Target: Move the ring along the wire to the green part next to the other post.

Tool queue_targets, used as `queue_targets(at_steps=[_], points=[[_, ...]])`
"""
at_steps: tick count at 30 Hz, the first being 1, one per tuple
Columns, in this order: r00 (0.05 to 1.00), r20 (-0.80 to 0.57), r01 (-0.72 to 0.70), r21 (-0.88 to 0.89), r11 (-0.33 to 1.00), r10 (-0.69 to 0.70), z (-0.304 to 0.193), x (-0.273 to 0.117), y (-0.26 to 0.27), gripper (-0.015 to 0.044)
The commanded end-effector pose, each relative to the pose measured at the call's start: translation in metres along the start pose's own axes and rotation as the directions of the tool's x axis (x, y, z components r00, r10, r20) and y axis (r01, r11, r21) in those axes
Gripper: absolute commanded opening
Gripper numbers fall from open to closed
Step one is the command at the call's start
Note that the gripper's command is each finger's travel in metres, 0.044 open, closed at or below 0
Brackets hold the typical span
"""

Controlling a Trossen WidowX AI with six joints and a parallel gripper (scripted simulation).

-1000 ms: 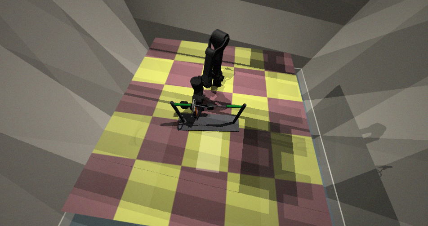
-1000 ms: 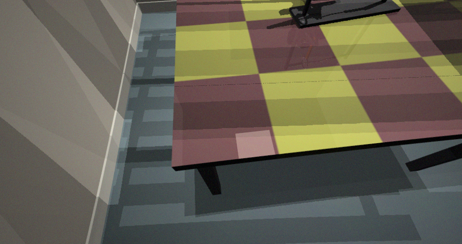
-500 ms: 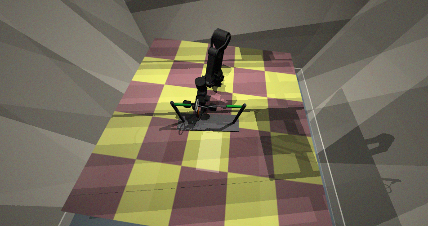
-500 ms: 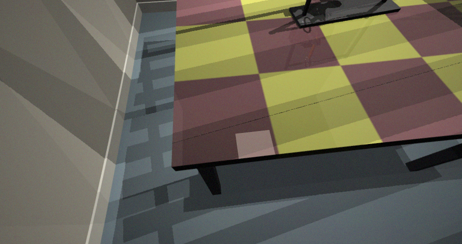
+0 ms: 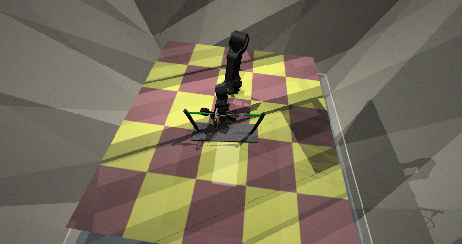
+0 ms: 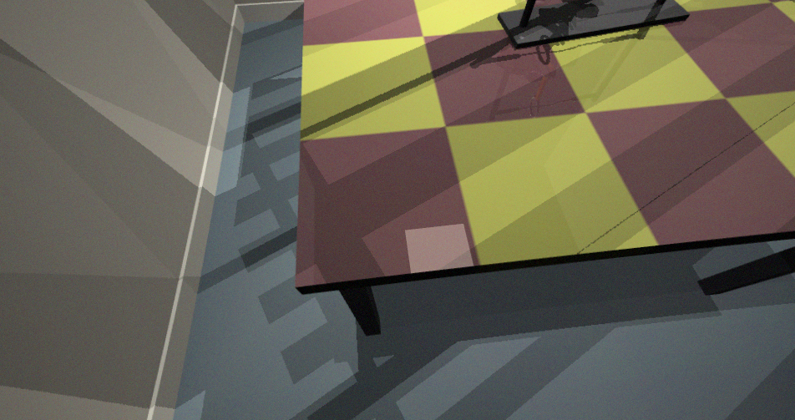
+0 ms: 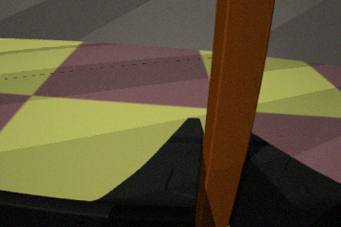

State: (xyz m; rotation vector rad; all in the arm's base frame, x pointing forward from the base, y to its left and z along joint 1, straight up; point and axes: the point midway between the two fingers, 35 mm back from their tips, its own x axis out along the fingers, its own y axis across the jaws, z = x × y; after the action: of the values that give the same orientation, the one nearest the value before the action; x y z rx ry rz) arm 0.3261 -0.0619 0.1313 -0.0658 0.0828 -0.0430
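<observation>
The wire runs between a left post [image 5: 191, 121] and a right post [image 5: 258, 123], with a left green part [image 5: 196, 113], a right green part [image 5: 253, 115] and a thin grey part [image 5: 238, 114] between them. The pale ring [image 5: 216, 112] is seen nearly edge-on around the grey part, a little right of the left green part. Whether it touches the wire is too small to tell. The orange handle [image 5: 217, 122] [image 7: 239, 66] points down from the ring. My gripper [image 5: 219, 125] [image 7: 206, 129] is shut on the handle. The ring is out of the wrist view.
The posts lean outward from a dark grey base plate [image 5: 240, 136] [image 6: 628, 19] on the checkered table [image 5: 222, 206] [image 6: 534, 194]. The black arm [image 5: 233, 69] reaches in from behind the wire. The exterior view shows the lower posts but no wire.
</observation>
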Motion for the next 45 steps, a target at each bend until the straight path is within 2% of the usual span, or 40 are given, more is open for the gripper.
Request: queue_targets(at_steps=[1, 13, 33, 45], points=[[1.000, 0.005, 0.008, -0.004, 1.000, -0.008, 0.001, 0.000, 0.003, -0.0150], [0.999, 0.005, -0.035, 0.034, 0.999, 0.035, 0.001, 0.000, 0.020, -0.0150], [0.972, 0.023, -0.236, 0.170, 0.957, 0.236, 0.005, -0.004, 0.058, -0.0150], [0.953, 0.035, -0.304, 0.168, 0.938, 0.302, 0.008, -0.008, 0.070, -0.0150]])
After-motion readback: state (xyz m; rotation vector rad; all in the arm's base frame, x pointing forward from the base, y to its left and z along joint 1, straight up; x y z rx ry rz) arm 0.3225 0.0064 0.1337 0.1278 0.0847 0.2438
